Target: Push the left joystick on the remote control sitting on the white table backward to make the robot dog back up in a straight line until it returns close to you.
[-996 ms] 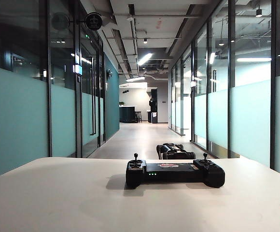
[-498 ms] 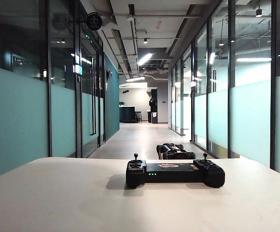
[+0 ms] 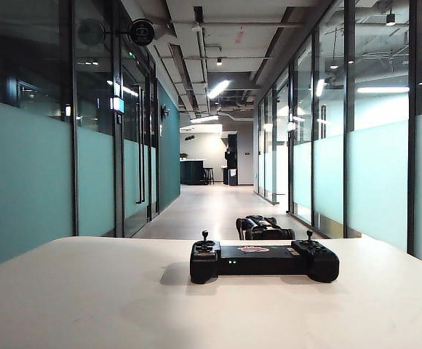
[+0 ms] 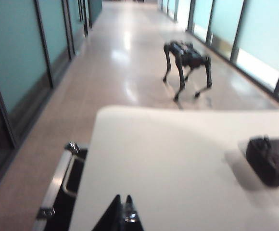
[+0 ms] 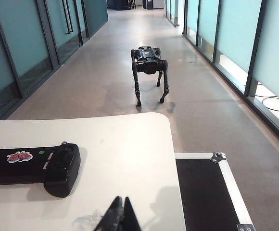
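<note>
black and wide, your remote control [image 3: 263, 259] sits on the white worktop [image 3: 87, 305], its left joystick [image 3: 204, 238] upright and untouched. beyond the remote control, past the worktop's far edge, the robot dog [image 5: 149, 65] stands on the corridor floor. your left gripper [image 4: 121, 216] and right gripper [image 5: 118, 215] hover on either side of the remote control, well apart from it, both jaws clenched on nothing.

No text is legible; the remote control's [image 5: 31, 167] logo stays unreadable.
</note>
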You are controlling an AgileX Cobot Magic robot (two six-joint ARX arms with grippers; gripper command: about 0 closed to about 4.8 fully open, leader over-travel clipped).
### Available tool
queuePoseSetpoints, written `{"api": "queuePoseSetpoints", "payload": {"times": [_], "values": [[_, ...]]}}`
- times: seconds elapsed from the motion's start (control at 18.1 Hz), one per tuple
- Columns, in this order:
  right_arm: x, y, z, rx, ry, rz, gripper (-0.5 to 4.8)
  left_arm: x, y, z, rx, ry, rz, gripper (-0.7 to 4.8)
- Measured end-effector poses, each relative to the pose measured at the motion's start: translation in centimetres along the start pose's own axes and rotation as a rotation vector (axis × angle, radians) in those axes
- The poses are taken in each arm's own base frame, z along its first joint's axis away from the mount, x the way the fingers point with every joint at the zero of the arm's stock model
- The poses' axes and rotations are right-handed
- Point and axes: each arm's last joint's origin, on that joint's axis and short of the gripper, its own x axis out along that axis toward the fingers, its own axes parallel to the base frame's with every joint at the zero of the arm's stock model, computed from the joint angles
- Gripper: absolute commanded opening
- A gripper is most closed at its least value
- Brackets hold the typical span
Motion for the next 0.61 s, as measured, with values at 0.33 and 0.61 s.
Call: {"api": "queuePoseSetpoints", "payload": {"times": [0.33, 0.61], "values": [[0.00, 0.00, 0.00, 0.000, 0.000, 0.000, -0.05, 0.48, -0.05, -1.01, 0.028, -0.041, -0.012, -0.05], [0.00, 0.00, -0.01, 0.000, 0.001, 0.000, -0.05, 0.46, -0.07, -0.82, 0.039, -0.055, -0.015, -0.05]]}}
